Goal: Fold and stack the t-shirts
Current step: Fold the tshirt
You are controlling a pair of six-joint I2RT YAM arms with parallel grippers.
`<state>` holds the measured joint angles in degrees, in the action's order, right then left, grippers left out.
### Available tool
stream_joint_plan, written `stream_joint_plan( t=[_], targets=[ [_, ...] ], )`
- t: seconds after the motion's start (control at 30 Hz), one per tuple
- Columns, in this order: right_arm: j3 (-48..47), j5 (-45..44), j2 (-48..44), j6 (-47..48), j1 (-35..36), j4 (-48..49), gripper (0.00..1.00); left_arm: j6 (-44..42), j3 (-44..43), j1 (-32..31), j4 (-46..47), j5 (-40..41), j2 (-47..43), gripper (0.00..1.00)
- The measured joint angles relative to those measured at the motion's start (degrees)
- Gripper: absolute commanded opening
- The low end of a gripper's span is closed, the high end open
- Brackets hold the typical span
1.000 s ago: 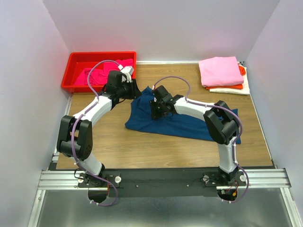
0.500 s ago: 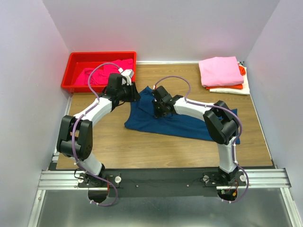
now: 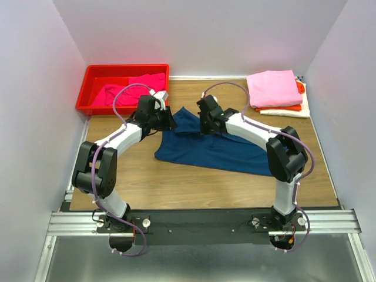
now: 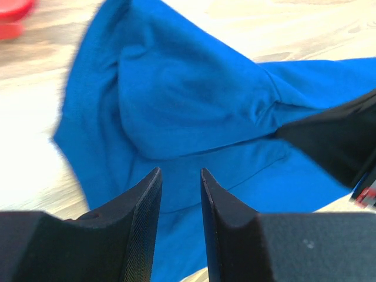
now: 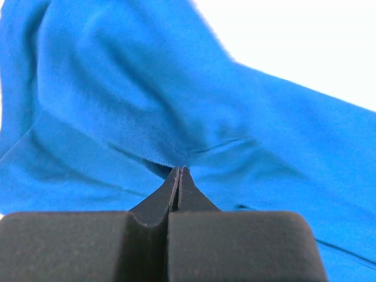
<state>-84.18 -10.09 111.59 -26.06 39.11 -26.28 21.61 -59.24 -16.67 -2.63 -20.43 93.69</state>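
here, right tool [image 5: 179, 171] clamped on navy t-shirt [image 3: 202, 153] fold — left tool [image 4: 179, 179] slightly parted, empty, above it

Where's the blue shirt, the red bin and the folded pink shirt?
blue shirt [image 3: 211, 151]: top view, its flat middle.
red bin [image 3: 124, 67]: top view, its far rim.
pink shirt [image 3: 273, 88]: top view, its middle.

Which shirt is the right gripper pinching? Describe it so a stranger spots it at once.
On the wooden table, look at the middle. The blue t-shirt lies there rumpled, a fold pinched in the right gripper. It is the only blue one: the pink-topped stack sits folded at the far right corner, the magenta tee in the red bin.
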Motion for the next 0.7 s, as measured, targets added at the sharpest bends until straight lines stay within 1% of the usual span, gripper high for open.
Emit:
stream_joint_plan(
  t=[0.27,0.33,0.5,0.7],
  targets=[
    [-0.02,-2.56,-1.25,0.39,-6.6,-2.14,0.0,2.62,-3.43,-4.33,0.09,0.31,5.75,0.37],
    [-0.02,-2.78,-1.25,0.5,-7.19,-2.34,0.0,2.89,-4.15,-4.63,-0.17,0.42,6.69,0.34],
    [-0.02,-2.75,-1.22,0.57,-7.19,-2.64,0.0,2.86,-6.97,-4.5,-0.42,0.85,10.78,0.33],
    [0.0,-2.75,-1.22,0.61,-7.15,-3.1,0.0,3.1,-6.97,-4.46,-0.87,0.9,15.34,0.33]
  ],
)
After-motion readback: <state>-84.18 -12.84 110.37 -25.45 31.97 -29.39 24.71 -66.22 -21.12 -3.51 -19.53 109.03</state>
